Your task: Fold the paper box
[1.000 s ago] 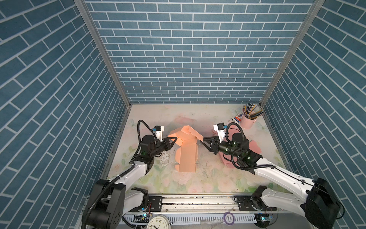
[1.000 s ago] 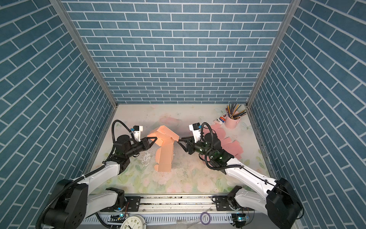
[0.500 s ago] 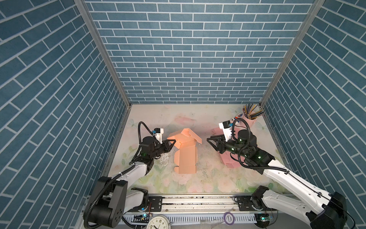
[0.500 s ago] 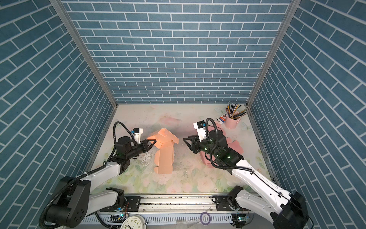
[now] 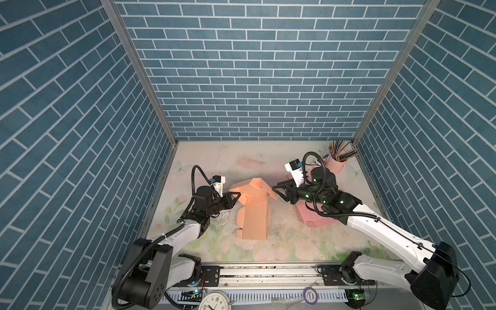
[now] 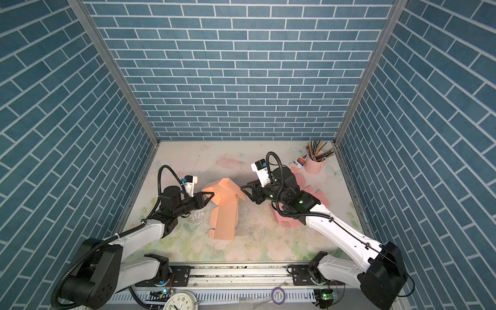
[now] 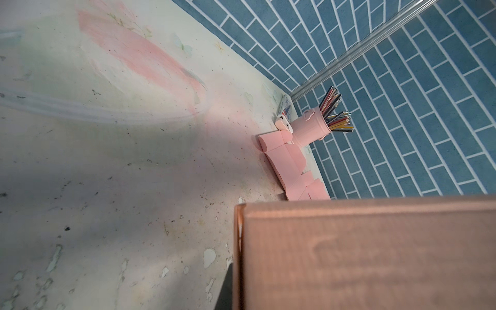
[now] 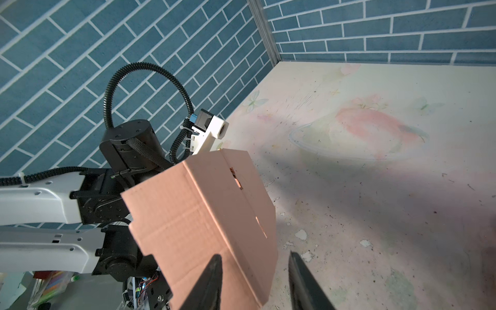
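Paper box [image 5: 252, 212], peach, half-folded, far end raised. Left gripper [image 5: 235, 196] pinches its edge, cardboard blocking that wrist view; right gripper [image 5: 277, 189] jaws spread.

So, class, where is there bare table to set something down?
Bare: the far strip between the paper box and back wall, and the near strip between box and rail. Crowded: right side, with pink sheets, pencil cup and right claw.

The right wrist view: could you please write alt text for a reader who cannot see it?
A half-folded orange paper box stands raised over a floral table, with the left arm behind it. The open right gripper sits at the box's near edge, and blue brick walls enclose the scene.
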Controlling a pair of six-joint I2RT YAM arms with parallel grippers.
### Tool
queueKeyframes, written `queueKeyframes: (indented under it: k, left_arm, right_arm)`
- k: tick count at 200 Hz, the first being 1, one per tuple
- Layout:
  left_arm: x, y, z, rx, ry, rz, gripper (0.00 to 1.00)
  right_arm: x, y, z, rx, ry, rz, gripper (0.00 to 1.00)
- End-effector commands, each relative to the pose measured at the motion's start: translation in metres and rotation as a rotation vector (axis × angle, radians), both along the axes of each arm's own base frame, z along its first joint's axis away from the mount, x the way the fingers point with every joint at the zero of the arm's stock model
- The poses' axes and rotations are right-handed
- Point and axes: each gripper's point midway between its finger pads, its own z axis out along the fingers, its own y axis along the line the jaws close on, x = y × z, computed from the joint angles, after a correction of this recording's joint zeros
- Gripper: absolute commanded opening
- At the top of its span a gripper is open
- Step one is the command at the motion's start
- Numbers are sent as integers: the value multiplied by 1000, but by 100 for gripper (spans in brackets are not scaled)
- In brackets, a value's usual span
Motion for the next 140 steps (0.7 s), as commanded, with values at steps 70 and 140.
queueKeyframes:
  k: [70, 140]
  left_arm:
    - [4, -11, 2, 11, -8, -20, 7]
    - [7, -12, -4, 18, 16, -6, 7]
  right_arm:
    - [-11, 26, -7, -70, -18, 108, 37]
    - [-5, 35, -21, -164, -25, 62, 33]
